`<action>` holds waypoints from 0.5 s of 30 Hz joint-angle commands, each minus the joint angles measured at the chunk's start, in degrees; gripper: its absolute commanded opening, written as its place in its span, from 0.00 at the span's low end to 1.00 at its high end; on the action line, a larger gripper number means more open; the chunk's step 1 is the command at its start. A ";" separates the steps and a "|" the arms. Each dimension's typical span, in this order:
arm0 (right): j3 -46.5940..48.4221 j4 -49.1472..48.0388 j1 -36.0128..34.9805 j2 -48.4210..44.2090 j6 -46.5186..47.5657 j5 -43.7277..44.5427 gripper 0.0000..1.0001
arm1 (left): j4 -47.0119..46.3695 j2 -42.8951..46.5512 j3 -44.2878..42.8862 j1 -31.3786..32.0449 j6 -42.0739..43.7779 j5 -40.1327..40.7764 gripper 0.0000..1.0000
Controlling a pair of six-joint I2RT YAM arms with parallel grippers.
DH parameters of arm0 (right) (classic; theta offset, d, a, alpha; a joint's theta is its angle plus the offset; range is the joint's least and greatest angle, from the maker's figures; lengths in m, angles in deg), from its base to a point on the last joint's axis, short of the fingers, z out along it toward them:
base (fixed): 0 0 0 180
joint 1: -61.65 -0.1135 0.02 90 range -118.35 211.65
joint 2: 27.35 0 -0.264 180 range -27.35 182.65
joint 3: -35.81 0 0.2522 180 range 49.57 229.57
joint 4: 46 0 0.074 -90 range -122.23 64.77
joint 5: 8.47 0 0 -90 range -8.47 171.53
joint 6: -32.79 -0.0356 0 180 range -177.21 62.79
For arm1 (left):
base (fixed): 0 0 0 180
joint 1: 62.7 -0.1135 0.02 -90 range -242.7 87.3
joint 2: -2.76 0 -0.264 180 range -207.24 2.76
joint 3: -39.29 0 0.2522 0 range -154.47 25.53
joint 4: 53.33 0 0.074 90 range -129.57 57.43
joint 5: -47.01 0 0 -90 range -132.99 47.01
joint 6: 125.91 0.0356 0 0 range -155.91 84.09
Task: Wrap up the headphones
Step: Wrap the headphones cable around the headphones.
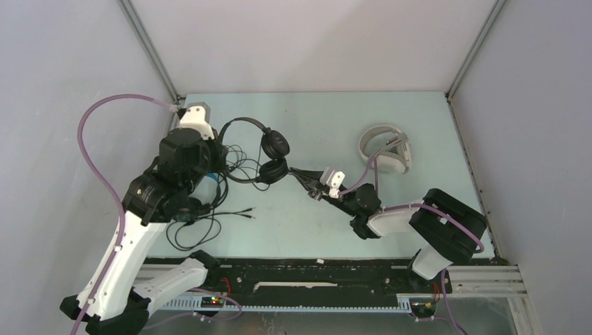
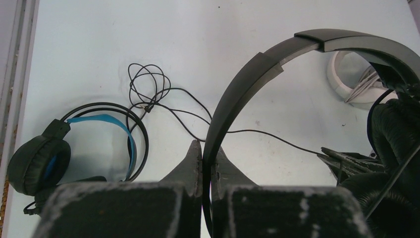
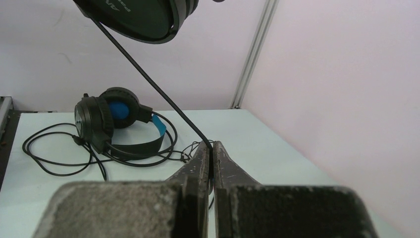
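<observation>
The slim black headphones hang above the table between my two grippers. My left gripper is shut on their headband, which runs up between its fingertips. My right gripper is shut on their thin black cable just below an earcup. The bulkier black headphones with the blue-lined headband lie on the table under my left arm, also seen in the right wrist view. The white headphones lie at the back right, their pale cable folded by them.
Loose black cable loops over the table's front left and tangles by the blue-lined headset. Grey walls enclose the pale green table at the back and both sides. A black rail runs along the near edge.
</observation>
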 commanded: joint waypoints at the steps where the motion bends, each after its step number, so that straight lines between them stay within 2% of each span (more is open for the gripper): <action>1: 0.51 -1.00 2.10 0.31 0.14 5.82 0.00 | -1.68 0.97 -3.29 -0.48 -0.30 -1.01 0.00; 5: 0.49 -1.11 1.71 0.95 -2.27 5.46 0.00 | -6.17 2.37 -0.90 -0.53 -2.15 2.45 0.00; 12: 0.08 -1.11 0.10 1.00 -0.63 5.43 0.00 | -12.85 4.58 0.68 -1.23 -4.59 9.00 0.00; 15: 0.07 -1.11 -0.27 1.45 -1.02 4.07 0.00 | -14.14 5.14 1.05 -1.41 -5.79 7.24 0.00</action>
